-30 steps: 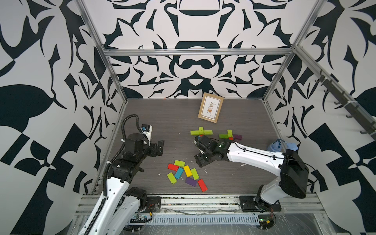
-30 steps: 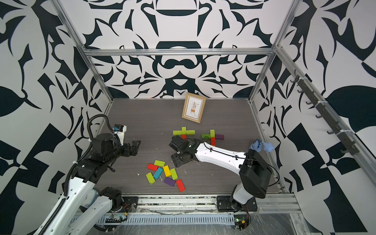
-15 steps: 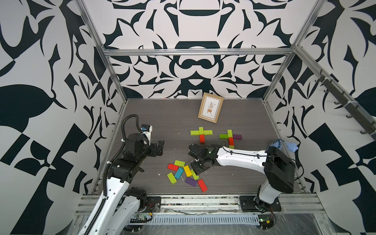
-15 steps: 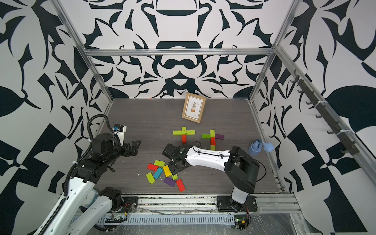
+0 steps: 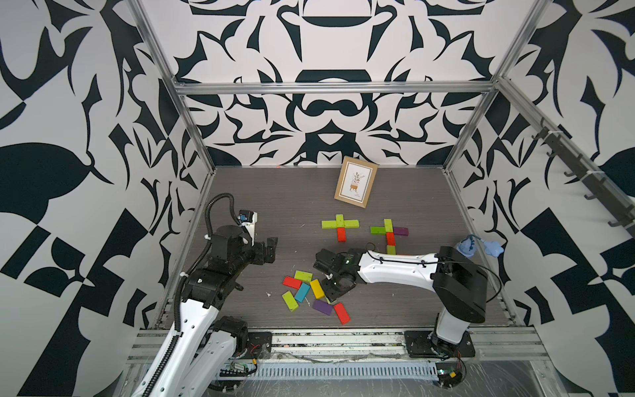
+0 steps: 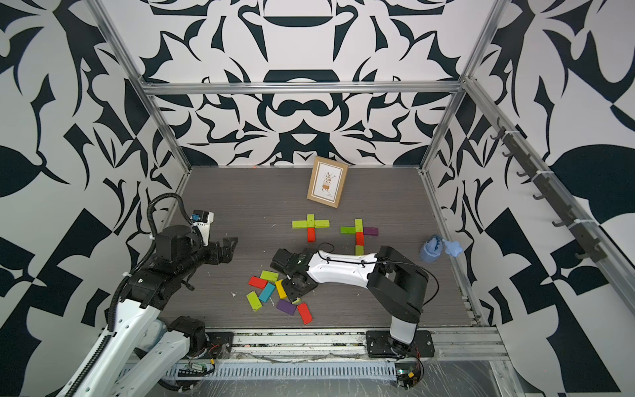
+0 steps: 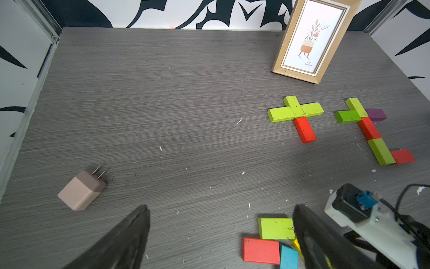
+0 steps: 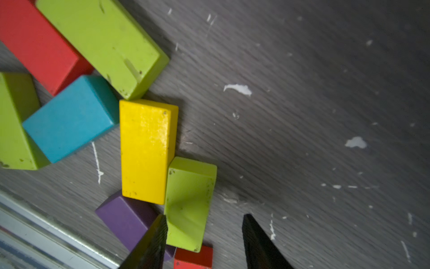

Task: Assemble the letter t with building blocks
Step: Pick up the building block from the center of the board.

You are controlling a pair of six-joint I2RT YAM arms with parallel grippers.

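Pointing down at the loose blocks (image 5: 312,292) near the front of the table (image 5: 309,192), the right gripper (image 8: 204,216) is partly open around a green block (image 8: 188,202) right beside a yellow block (image 8: 145,151). The left gripper (image 7: 221,207) hangs wide open, holding nothing.

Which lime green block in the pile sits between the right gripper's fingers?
The lime green block alongside the yellow block and purple block; other greens lie farther away.
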